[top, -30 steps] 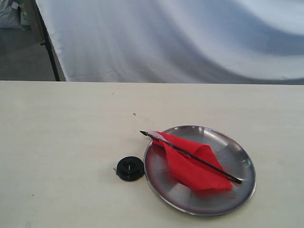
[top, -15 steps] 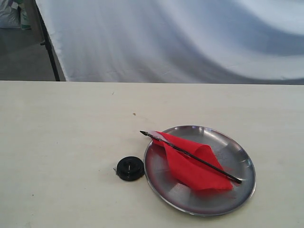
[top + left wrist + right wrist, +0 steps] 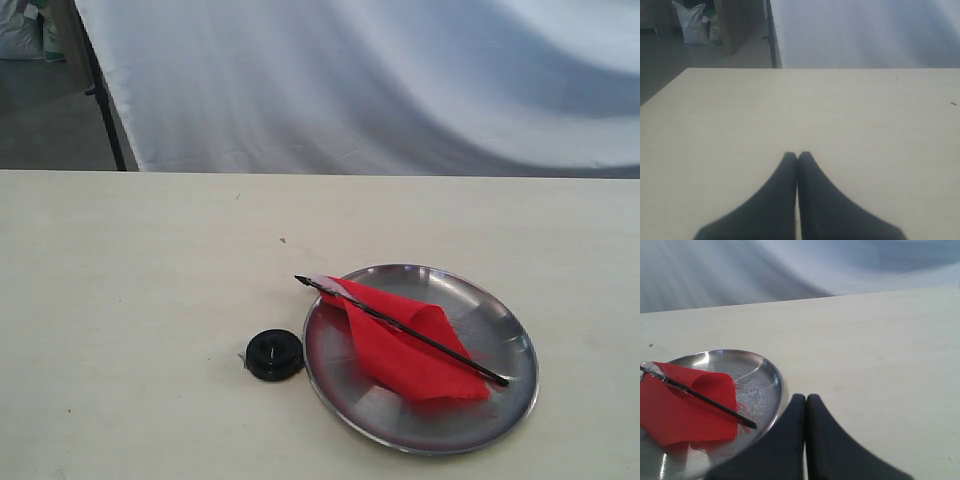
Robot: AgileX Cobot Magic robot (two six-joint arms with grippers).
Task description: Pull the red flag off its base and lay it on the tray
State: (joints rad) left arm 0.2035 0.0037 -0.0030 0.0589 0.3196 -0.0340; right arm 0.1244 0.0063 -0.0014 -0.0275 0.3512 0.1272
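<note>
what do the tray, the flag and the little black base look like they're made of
The tray looks like polished metal, probably steel: it mirrors light and the flag's red. The flag seems thin matte cloth, folding softly; its pole looks like black plastic, though that is uncertain. The base looks like moulded black plastic, slightly glossy.

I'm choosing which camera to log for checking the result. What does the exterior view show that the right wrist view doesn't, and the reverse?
Only the exterior view shows the base, with nothing in it, on the table close beside the tray. Only the right wrist view shows the right gripper, shut on nothing, near the tray's rim. Both show the red flag lying in the tray.
</note>
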